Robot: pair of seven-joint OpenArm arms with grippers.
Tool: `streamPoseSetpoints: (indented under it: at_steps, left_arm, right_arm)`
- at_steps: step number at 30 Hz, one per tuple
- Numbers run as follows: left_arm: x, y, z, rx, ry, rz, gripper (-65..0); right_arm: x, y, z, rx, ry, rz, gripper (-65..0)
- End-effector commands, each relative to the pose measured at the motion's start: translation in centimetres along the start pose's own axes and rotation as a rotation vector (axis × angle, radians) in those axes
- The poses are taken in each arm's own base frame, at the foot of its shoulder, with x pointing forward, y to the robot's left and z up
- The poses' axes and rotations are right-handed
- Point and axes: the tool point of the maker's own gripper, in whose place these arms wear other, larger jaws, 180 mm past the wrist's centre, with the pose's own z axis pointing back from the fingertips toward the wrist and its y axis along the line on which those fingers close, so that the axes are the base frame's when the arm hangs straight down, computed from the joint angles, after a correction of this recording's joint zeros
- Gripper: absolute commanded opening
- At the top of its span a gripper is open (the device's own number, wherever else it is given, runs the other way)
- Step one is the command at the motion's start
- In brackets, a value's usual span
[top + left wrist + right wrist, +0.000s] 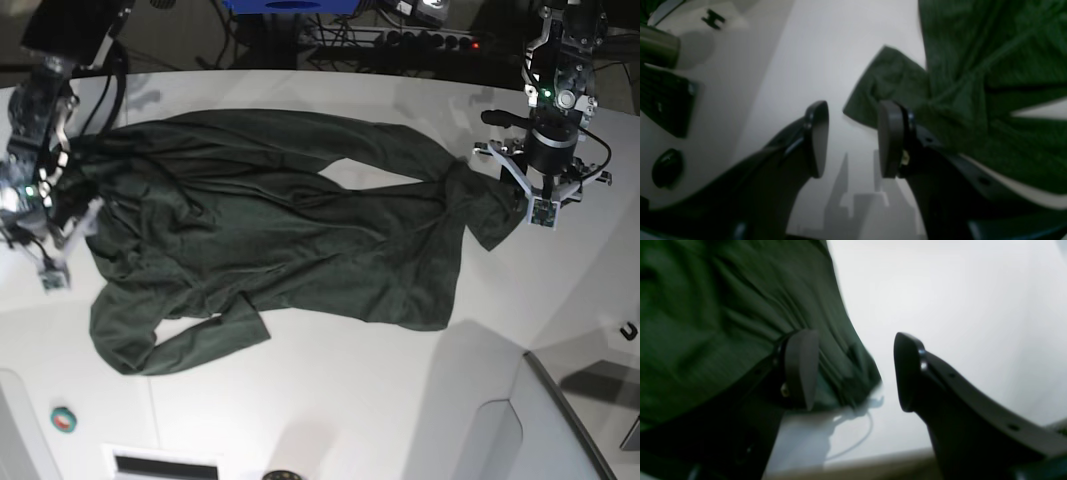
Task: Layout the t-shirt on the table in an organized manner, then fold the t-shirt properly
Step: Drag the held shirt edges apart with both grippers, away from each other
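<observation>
The dark green t-shirt [290,240] lies spread but wrinkled across the white table [350,400], one sleeve folded under at the front left. At the shirt's right end, my left gripper [540,200] is open. In the left wrist view, the left gripper [853,113] has nothing between its fingers, and a shirt corner [890,80] lies just beyond them. At the shirt's left edge, my right gripper [48,265] is also open. In the right wrist view, the right gripper [853,366] hangs over the shirt's edge [846,366], with cloth under one finger [800,366].
A grey angled panel [560,420] stands at the table's front right corner. A small green roll [63,420] lies at the front left, and a black clip [628,330] sits near the right edge. Cables and a power strip [420,40] run behind the table.
</observation>
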Motion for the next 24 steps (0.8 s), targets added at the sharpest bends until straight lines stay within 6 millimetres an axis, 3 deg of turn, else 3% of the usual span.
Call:
streamPoseSetpoints:
  at_steps: [1, 5, 8, 10, 16, 18, 22, 24]
  left_arm:
    - [1.7, 0.9, 0.0, 0.025, -0.055, 0.001, -40.8]
    - [5.3, -0.9, -1.4, 0.001, -0.128, 0.049, -42.8]
    - [7.0, -2.7, -2.8, -0.023, -0.145, 0.093, -56.4]
    - [7.1, -3.9, -3.9, -0.040, -0.128, 0.106, -65.0]
    - [5.0, -6.9, -8.1, -0.076, -0.009, 0.105, -65.0]
    - [4.7, -7.3, -8.7, -0.082, 0.007, 0.092, -65.0]
    - [4.5, -6.9, -8.8, -0.075, 0.011, 0.095, -65.0]
    - [4.3, -6.7, -8.8, -0.071, 0.016, 0.091, -65.0]
  right_arm:
    - [2.2, -0.5, -0.3, -0.006, -0.049, 0.019, -31.1]
    - [6.0, 1.1, -3.3, 0.073, -0.109, 0.010, -31.1]
    - [6.9, 1.5, -5.2, 0.114, -0.100, -0.026, -31.1]
    - [7.2, 1.6, -6.5, 0.143, -0.097, -0.062, -31.1]
    - [7.0, 2.3, -9.3, 0.213, -0.047, -0.090, -31.2]
    - [7.5, 2.3, -9.4, 0.216, -0.073, -0.097, -36.8]
    - [7.0, 1.2, -9.6, 0.195, -0.079, -0.090, -65.0]
    - [7.2, 0.7, -9.7, 0.196, -0.074, -0.100, -62.6]
